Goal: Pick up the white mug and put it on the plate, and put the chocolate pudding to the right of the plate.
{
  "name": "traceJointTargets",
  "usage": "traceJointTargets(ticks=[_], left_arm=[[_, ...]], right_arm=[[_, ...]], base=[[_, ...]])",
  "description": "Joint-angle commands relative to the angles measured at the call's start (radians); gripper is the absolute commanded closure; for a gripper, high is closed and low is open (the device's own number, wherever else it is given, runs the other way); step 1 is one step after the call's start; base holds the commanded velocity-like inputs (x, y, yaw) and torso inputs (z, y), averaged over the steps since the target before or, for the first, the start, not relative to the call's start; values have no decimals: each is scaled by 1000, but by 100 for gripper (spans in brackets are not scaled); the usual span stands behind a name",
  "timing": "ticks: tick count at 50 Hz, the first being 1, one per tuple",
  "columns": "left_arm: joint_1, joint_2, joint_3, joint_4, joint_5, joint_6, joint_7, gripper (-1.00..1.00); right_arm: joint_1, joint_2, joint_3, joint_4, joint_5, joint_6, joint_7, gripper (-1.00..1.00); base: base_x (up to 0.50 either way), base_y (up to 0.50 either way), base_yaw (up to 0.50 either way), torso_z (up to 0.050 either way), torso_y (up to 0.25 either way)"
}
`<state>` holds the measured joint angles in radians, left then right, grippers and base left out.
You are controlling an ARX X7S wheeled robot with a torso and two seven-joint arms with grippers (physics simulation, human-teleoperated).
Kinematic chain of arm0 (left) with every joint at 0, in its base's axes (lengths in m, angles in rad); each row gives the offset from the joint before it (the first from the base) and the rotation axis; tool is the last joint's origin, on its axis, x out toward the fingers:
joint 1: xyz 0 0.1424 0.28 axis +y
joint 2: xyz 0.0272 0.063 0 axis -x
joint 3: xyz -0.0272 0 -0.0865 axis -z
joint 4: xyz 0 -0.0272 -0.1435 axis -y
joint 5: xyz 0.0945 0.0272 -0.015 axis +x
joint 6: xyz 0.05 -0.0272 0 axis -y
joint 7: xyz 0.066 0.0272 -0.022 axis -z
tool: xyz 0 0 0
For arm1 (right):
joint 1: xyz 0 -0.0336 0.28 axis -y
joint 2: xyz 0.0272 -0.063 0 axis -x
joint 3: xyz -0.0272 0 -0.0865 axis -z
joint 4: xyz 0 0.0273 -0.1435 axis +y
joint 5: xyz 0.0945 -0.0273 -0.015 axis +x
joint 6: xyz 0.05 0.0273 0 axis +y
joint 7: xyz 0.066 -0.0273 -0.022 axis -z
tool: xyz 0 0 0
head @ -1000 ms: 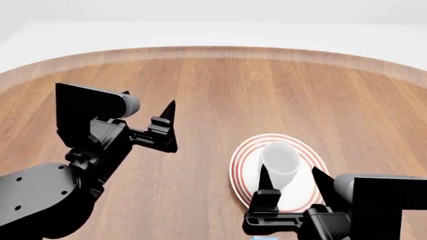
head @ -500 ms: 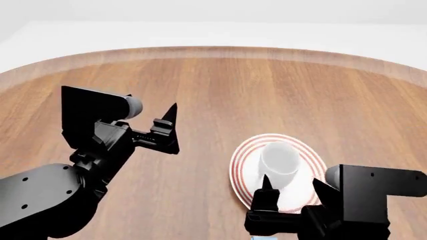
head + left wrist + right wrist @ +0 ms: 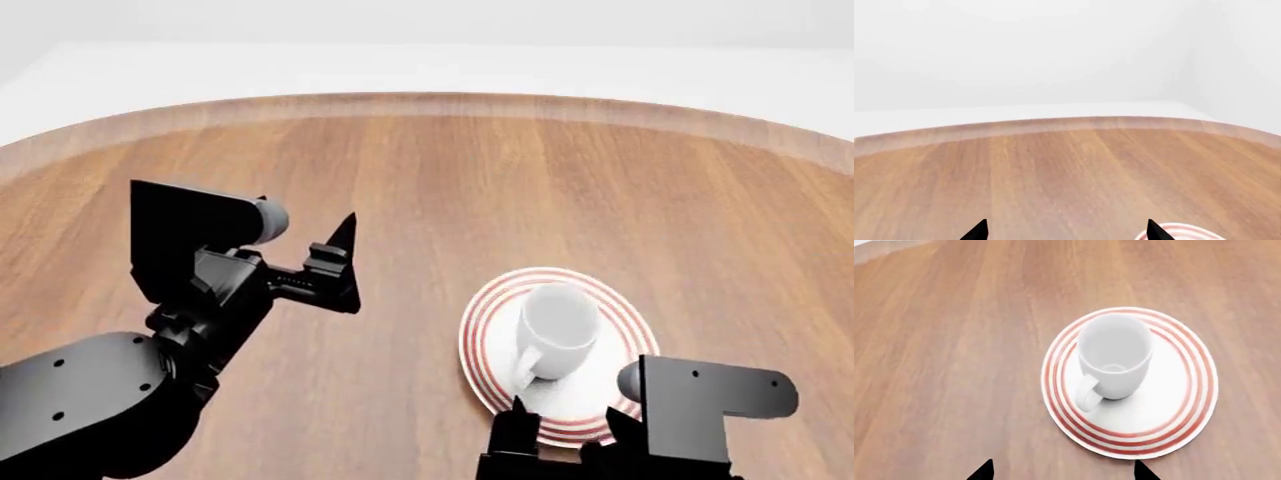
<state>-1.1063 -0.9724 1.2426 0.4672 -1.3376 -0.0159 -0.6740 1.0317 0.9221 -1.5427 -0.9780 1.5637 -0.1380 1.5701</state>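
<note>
Your right gripper (image 3: 1061,471) is low and close to you, fingers wide apart, holding nothing. Just past it, the shiny white mug (image 3: 558,325) stands upright on the round white plate with red rings (image 3: 489,312). Your left gripper (image 3: 1064,231) hangs higher over the brown wooden table (image 3: 441,180), also spread wide and empty.

The white mug (image 3: 1114,357) is standing upright on the red-ringed plate (image 3: 1184,415), its handle facing the robot; the plate is lying on the table (image 3: 441,190). Chocolate pudding seemingly out of view.
</note>
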Motion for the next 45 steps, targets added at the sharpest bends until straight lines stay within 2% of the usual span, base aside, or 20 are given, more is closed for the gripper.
traceJointTargets(ticks=[1, 45], left_arm=[[11, 1, 0, -5, 1, 6, 4, -100], [48, 8, -5, -23, -1, 27, 19, -100]], right_arm=[[-50, -27, -21, 25, -6, -23, -1, -100], [-173, -53, -50, 107, -11, -49, -50, -100]], base=[[0, 0, 0, 0, 0], [0, 0, 0, 0, 0]])
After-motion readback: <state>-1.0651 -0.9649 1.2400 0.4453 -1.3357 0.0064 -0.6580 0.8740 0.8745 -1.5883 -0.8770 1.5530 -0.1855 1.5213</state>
